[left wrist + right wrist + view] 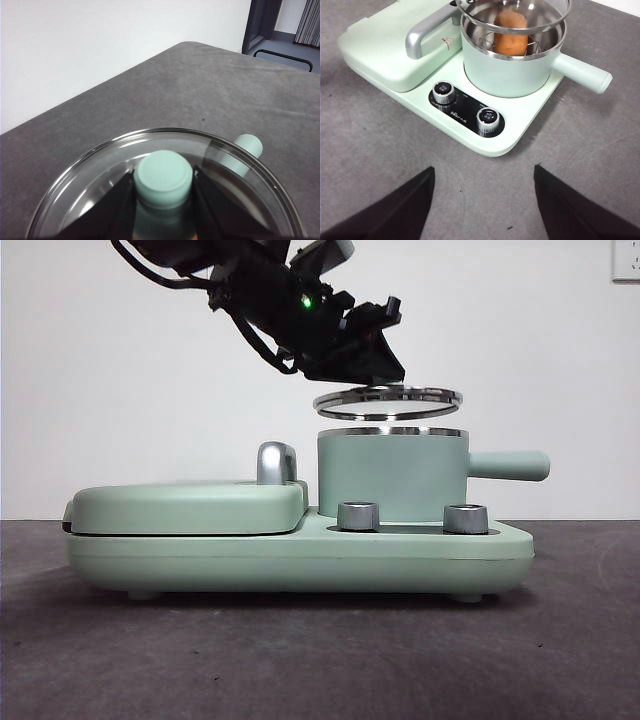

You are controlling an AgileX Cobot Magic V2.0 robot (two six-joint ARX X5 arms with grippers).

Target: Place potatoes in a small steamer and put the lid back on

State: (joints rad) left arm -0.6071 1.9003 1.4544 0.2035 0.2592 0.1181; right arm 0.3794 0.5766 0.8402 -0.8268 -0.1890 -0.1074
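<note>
The mint-green steamer pot (392, 476) stands on the right of the cooker base, its stubby handle (510, 465) pointing right. In the right wrist view the orange-brown potato (510, 33) lies on a rack inside the steamer pot (512, 70). My left gripper (163, 187) is shut on the mint knob (163, 178) of the glass lid (100, 185). It holds the glass lid (388, 400) level, a little above the pot's steel rim. In the front view the left gripper (370, 365) comes in from the upper left. My right gripper (482, 197) is open and empty, in front of the cooker.
The mint-green cooker base (300, 555) carries a flat griddle cover (185, 506) with a chrome handle (275, 462) on its left, and two steel dials (358, 516) at the front. Dark grey tabletop (300, 660) lies around it.
</note>
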